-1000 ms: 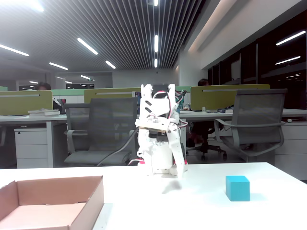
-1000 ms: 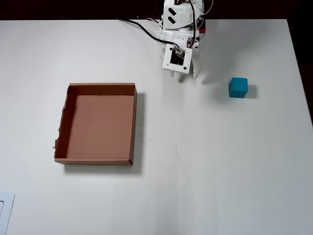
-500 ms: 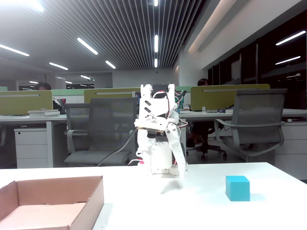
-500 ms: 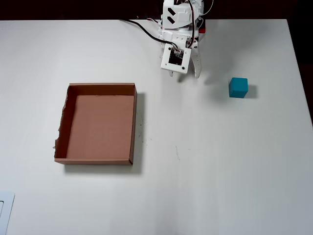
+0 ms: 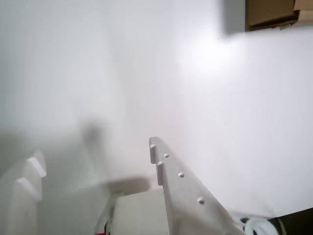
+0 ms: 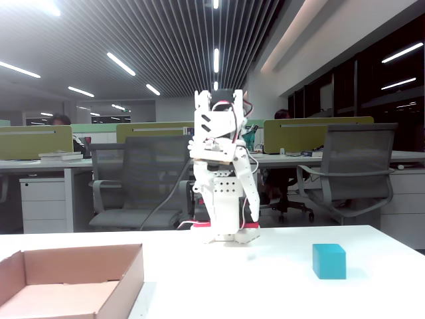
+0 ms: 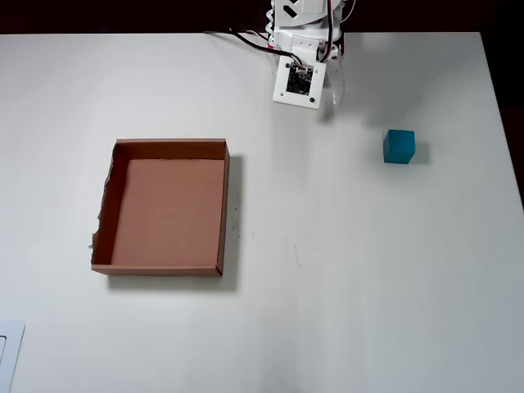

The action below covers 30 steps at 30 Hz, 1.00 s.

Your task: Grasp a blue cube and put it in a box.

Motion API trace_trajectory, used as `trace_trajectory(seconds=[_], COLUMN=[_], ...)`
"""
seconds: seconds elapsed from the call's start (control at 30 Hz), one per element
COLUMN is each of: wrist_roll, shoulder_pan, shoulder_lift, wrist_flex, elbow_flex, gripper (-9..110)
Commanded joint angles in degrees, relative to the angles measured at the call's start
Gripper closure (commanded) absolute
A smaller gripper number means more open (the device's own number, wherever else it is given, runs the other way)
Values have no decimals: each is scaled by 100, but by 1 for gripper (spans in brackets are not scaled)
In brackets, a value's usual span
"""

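Observation:
The blue cube (image 7: 399, 146) sits on the white table, right of the arm's base in the overhead view; in the fixed view it (image 6: 329, 260) stands front right. It is out of the wrist view. The box (image 7: 166, 205), a shallow brown cardboard tray, lies empty at the left; it also shows in the fixed view (image 6: 66, 274), and a corner of it in the wrist view (image 5: 270, 13). My gripper (image 5: 93, 156) hangs folded near the arm's base (image 7: 331, 80), far from both. Its jaws stand apart and hold nothing.
The arm's base (image 6: 224, 226) stands at the table's far edge. A white object's corner (image 7: 8, 354) shows at the lower left of the overhead view. Office chairs and desks stand behind the table.

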Motion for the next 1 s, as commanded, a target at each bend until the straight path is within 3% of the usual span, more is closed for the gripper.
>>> trace_trajectory(seconds=[0.0, 0.4, 0.97], wrist_roll=[18, 281, 2232], shoulder_pan=[-62, -686, -2804], shoulder_lift=[-914, -3050, -4649], wrist_flex=[281, 1450, 1248], elbow_flex=[-1107, -3779, -4438], gripper=[73, 72, 71])
